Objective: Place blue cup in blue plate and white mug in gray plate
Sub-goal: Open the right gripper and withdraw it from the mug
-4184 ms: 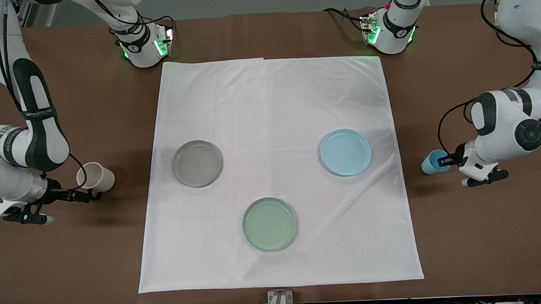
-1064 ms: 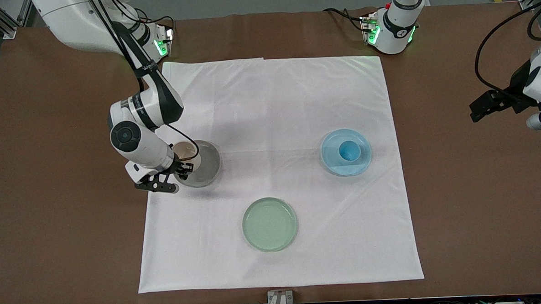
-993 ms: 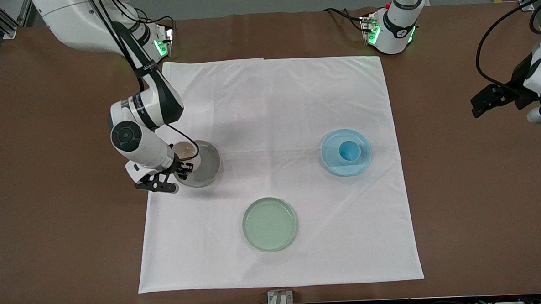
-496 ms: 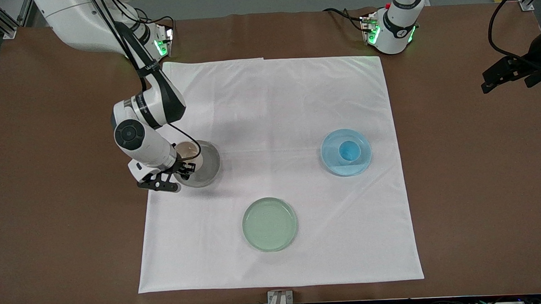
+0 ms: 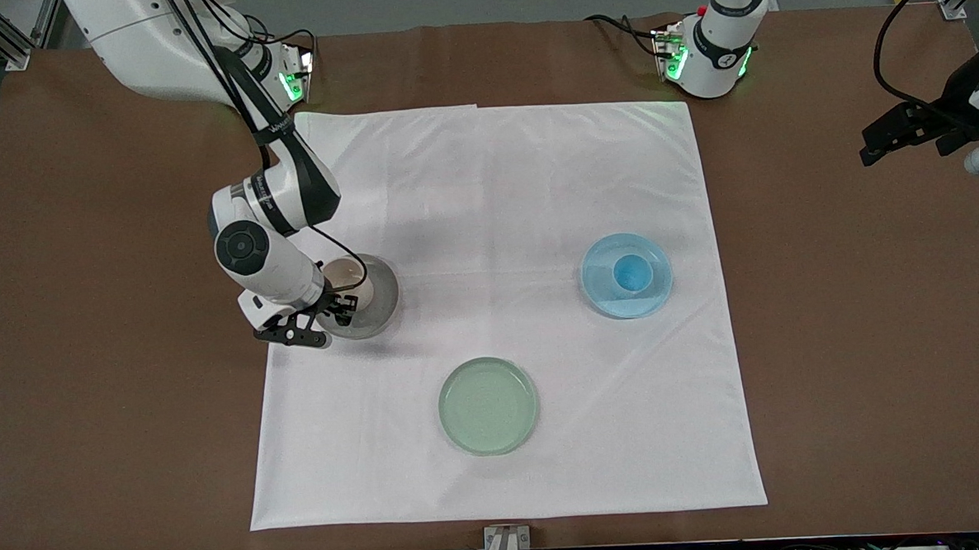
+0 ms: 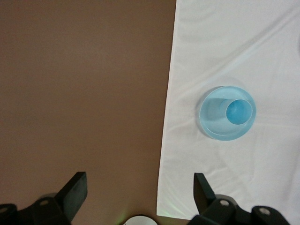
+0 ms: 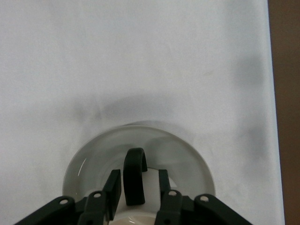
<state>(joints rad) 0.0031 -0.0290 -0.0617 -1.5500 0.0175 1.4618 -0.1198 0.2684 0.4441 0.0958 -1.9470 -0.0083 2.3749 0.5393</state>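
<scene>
Looking down past the left claw (image 6: 138, 187), its two dark fingers (image 6: 75, 192) stood wide apart with nothing between them. Under the claw lay mostly bare brown table (image 6: 79, 84), with the edge of a white cloth (image 6: 225, 42) running beneath it. Well off from the claw, on that cloth, sat the blue plate (image 6: 213, 123), and the blue cup (image 6: 238, 112) stood upright in it, off-centre toward one rim.

Thin white cloth (image 5: 496, 225), matt and faintly creased, spread on a matt brown worktop (image 5: 115, 407). Glossy, smooth gray plate (image 7: 187, 159), blue plate (image 5: 656, 297) and pale green plate (image 5: 489, 407), plastic-looking. Matt black handle (image 7: 135, 180) on the glossy white mug (image 5: 349, 279).
</scene>
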